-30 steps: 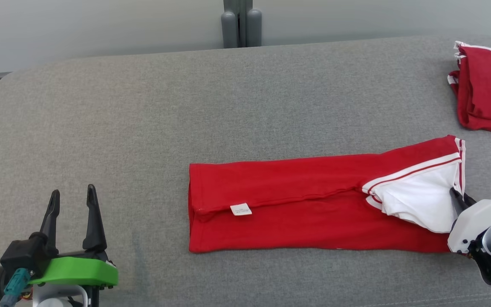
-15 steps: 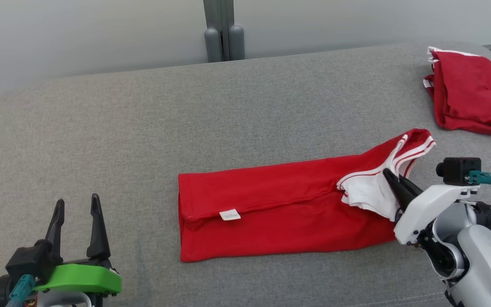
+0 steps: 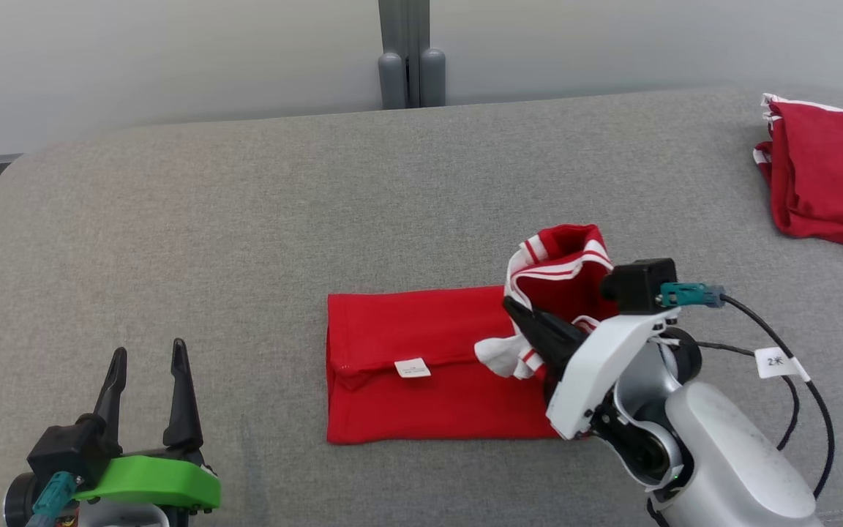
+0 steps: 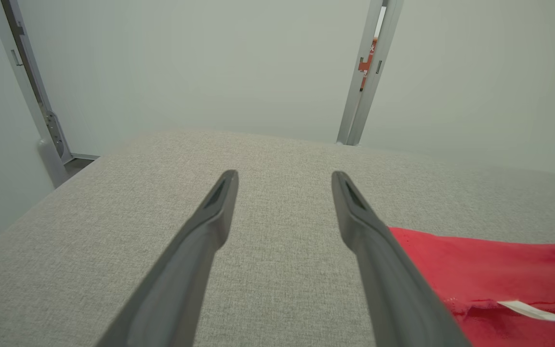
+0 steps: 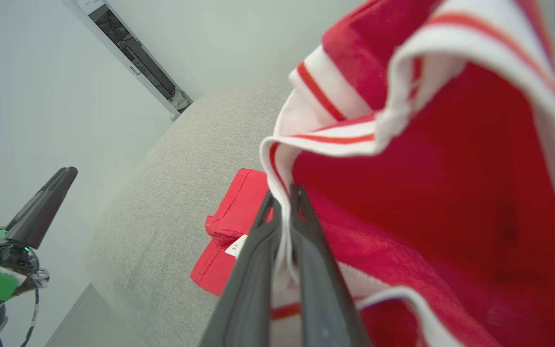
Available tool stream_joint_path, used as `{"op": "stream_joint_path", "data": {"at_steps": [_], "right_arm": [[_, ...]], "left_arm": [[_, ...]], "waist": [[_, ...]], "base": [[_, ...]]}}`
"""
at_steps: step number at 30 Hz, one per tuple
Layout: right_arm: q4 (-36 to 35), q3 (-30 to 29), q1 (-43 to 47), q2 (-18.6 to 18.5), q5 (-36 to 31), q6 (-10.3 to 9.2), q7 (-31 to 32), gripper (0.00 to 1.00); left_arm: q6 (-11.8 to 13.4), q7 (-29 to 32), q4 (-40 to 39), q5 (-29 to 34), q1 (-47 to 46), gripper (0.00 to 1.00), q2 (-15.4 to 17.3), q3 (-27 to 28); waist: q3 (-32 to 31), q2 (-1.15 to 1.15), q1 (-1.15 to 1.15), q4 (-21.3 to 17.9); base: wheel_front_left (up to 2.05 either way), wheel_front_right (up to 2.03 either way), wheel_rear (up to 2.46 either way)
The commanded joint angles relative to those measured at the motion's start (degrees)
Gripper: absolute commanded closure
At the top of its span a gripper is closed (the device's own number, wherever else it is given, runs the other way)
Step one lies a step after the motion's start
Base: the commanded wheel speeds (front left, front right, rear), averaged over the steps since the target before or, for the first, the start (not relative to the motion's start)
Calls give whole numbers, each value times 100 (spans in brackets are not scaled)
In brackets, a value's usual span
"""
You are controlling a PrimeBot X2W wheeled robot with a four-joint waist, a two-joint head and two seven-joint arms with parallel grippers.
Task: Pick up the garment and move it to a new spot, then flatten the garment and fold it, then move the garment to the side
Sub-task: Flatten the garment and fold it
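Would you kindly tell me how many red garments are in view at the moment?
2. One garment lies at the centre, its striped end pinched by the right gripper; a second red garment sits folded far right on the grey surface. None appears hidden.

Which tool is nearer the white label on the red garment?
Right. The right tool is shut on the striped end of the garment, just right of the label; the open left tool sits well to its left, off the cloth.
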Motion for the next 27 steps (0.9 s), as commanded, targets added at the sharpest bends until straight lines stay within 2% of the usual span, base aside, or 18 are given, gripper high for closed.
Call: {"op": "stream_joint_path", "data": {"at_steps": [1, 8, 16, 17, 18, 24, 27], "right_arm": [[81, 77, -147, 107, -47, 1, 6, 100], [626, 433, -586, 502, -38, 2, -38, 100], [1277, 809, -982, 657, 72, 2, -320, 100], [1371, 864, -1044, 660, 45, 2, -378, 56], [1432, 906, -1080, 664, 59, 2, -412, 0], [1491, 1143, -1313, 678, 141, 2, -796, 0], [1325, 1159, -1382, 543, 135, 1, -1027, 0]], "left_arm": [[-19, -15, 22, 15, -28, 0, -3, -16], [-19, -16, 87, -39, -210, 0, -16, -153], [-19, -15, 198, -118, -340, 0, -24, -282], [-20, -15, 213, -137, -352, 0, -25, -303], [-20, -15, 221, -149, -368, 0, -25, -316], [-20, -15, 282, -183, -362, 0, -25, -325], [-20, -15, 296, -170, -315, 0, -25, -318]], "waist": [[61, 0, 0, 77], [201, 0, 0, 277], [316, 0, 0, 443], [321, 0, 0, 454], [324, 0, 0, 461], [260, 0, 0, 392], [198, 0, 0, 313]], "base": [[0, 0, 0], [0, 0, 0], [0, 0, 0], [0, 0, 0], [0, 0, 0], [0, 0, 0], [0, 0, 0]]}}
